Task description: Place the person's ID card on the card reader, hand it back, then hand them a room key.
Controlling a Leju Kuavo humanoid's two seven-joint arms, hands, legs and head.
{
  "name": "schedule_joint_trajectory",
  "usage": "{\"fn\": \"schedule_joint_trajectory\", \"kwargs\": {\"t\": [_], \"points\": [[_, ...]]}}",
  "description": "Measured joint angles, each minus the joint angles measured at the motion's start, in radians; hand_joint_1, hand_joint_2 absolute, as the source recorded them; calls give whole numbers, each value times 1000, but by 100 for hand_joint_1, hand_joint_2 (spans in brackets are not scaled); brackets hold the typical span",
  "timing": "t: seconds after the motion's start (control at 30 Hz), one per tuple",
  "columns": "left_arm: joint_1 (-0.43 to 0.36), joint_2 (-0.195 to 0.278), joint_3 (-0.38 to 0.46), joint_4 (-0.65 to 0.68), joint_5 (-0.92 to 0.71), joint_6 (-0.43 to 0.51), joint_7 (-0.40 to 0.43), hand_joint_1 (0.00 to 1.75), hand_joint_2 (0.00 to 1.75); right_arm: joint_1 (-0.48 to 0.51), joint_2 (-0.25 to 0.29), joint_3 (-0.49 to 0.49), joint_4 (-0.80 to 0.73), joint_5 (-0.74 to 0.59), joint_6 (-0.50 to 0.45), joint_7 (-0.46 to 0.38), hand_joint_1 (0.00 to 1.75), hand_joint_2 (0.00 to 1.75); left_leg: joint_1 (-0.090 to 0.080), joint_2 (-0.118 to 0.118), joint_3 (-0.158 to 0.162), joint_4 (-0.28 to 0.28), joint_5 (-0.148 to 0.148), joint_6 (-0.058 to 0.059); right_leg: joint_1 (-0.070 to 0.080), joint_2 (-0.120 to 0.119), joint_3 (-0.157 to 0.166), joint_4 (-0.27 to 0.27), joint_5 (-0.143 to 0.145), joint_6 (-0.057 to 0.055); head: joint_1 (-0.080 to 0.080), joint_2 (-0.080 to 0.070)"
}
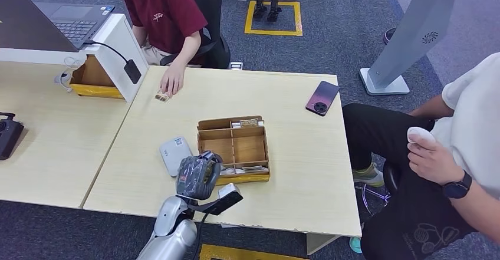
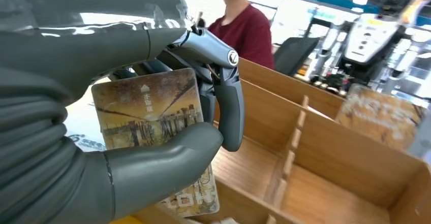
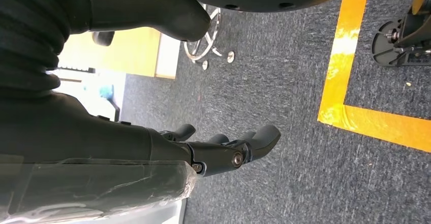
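Note:
My left hand (image 1: 197, 176) hovers over the front edge of the wooden organiser box (image 1: 233, 147) and pinches a picture-printed card (image 2: 147, 107) between thumb and fingers (image 2: 226, 102). More printed cards (image 2: 195, 198) stand in the box's front slot just below it. The white card reader (image 1: 175, 154) lies on the table just left of the hand. Across the table, a person in a dark red shirt (image 1: 162, 9) rests fingertips on a small card (image 1: 162, 96). My right hand (image 3: 223, 150) hangs beside the body over the carpet, fingers apart and holding nothing.
A dark red phone (image 1: 322, 97) lies at the table's far right. A laptop (image 1: 73, 21) sits on a raised white stand at the back left, a black device (image 1: 9, 133) on the left table. A second person (image 1: 448, 154) sits close at the right.

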Motion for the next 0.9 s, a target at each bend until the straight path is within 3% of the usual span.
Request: {"fn": "schedule_joint_trajectory", "kwargs": {"t": [0.5, 0.9], "points": [[20, 24, -64, -148, 82, 0, 16, 175, 175, 1, 0, 0, 0, 3, 3, -6, 0, 175, 0, 0, 0, 0, 0, 0, 0, 0, 0, 0, 0, 0, 0, 0], [27, 74, -130, -230, 147, 0, 59, 175, 175, 1, 8, 0, 0, 5, -7, -9, 0, 175, 0, 0, 0, 0, 0, 0, 0, 0, 0, 0, 0, 0, 0, 0]]}}
